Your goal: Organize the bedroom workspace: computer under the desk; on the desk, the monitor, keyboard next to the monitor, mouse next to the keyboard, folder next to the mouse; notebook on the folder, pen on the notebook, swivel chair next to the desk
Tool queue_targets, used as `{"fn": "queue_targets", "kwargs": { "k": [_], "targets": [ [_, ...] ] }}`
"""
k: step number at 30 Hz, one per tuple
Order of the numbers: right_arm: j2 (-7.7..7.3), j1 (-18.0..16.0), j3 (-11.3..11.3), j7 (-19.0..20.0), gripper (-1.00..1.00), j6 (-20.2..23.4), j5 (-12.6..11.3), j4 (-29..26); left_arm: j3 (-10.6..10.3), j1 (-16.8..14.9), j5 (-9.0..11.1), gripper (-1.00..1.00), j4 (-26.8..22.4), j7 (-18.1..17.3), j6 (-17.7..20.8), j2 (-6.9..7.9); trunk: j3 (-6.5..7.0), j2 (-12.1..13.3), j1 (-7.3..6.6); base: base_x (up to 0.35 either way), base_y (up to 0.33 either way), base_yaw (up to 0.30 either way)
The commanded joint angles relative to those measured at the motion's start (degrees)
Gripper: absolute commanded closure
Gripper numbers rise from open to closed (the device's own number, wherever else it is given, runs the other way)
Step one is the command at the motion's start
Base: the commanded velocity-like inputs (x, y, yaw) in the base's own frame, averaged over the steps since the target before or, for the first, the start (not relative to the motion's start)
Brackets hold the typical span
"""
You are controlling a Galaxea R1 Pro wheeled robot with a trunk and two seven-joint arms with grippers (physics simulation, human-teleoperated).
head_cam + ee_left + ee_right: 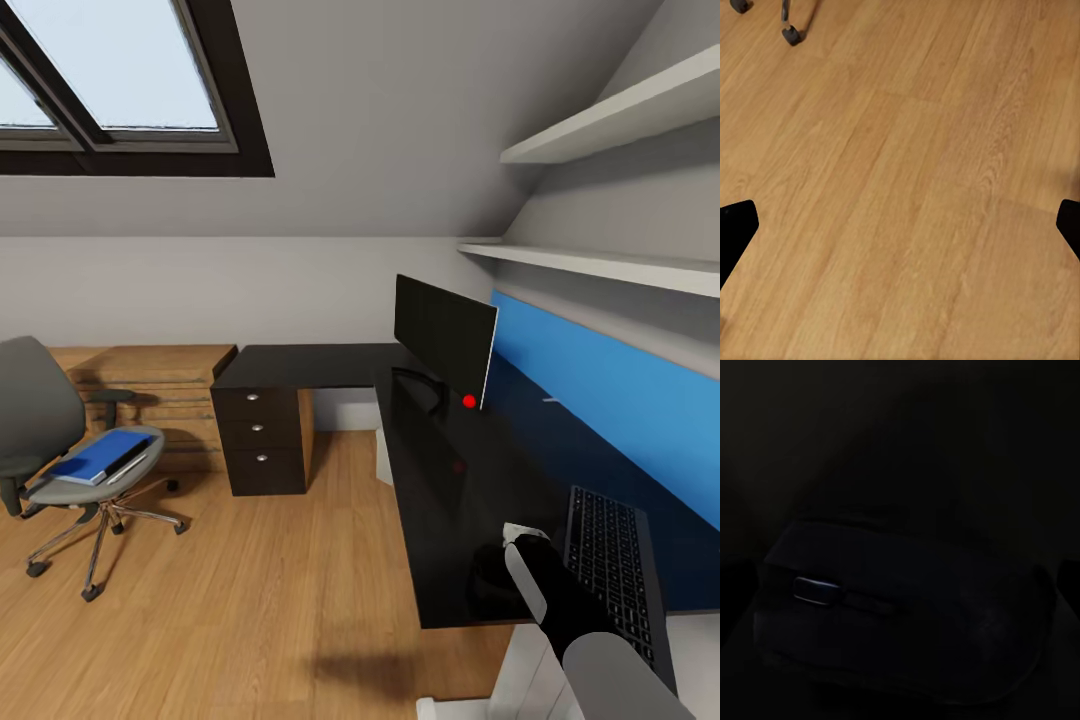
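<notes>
Surface (440,500) edge close: may shove mouse (900,607), lying beside keyboard (605,560) under right pincer (515,545) (apart or together, cannot tell), onto floor (250,600) if lowered off-centre, with left pincer (900,225) apart.
</notes>
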Motion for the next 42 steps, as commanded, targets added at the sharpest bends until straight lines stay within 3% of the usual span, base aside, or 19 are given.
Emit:
{"fn": "queue_targets", "kwargs": {
  "k": [1, 9, 13, 34, 35, 42],
  "targets": [
    [-0.02, 0.0, 0.0, -0.4, -1.00, 0.2, -0.6, -0.1, 0.0, 0.0, 0.5, -1.00, 0.0, -0.1, -0.3, -0.01, -0.06, 0.0, 0.00, 0.000, 0.000, 0.000],
    [0.00, 0.0, 0.0, -0.4, -1.00, 0.2, -0.6, -0.1, 0.0, 0.0, 0.5, -1.00, 0.0, -0.1, -0.3, -0.01, -0.06, 0.0, 0.00, 0.000, 0.000, 0.000],
    [-0.02, 0.0, 0.0, -0.4, -1.00, 0.3, -0.6, -0.1, 0.0, 0.0, 0.5, -1.00, 0.0, -0.1, -0.3, -0.01, -0.78, -1.6, 0.88, 0.000, 0.000, 0.000],
    [0.02, 0.0, 0.0, -0.4, -1.00, 0.3, -0.6, -0.1, 0.0, 0.0, 0.5, -1.00, 0.0, -0.1, -0.3, -0.01, -0.78, -1.6, 0.88, 0.000, 0.000, 0.000],
    [0.02, 0.0, 0.0, -0.4, 1.00, 0.3, -0.6, -0.1, 0.0, 0.0, 0.5, -1.00, 0.0, -0.1, -0.3, -0.01, -0.78, -1.6, 0.88, 0.000, 0.000, 0.000],
    [0.08, 0.0, 0.0, -0.4, 1.00, 0.3, -0.6, -0.1, 0.0, 0.0, 0.5, -1.00, 0.0, -0.1, -0.3, -0.01, -0.78, -1.6, 0.88, 0.000, 0.000, 0.000]
  ]
}}
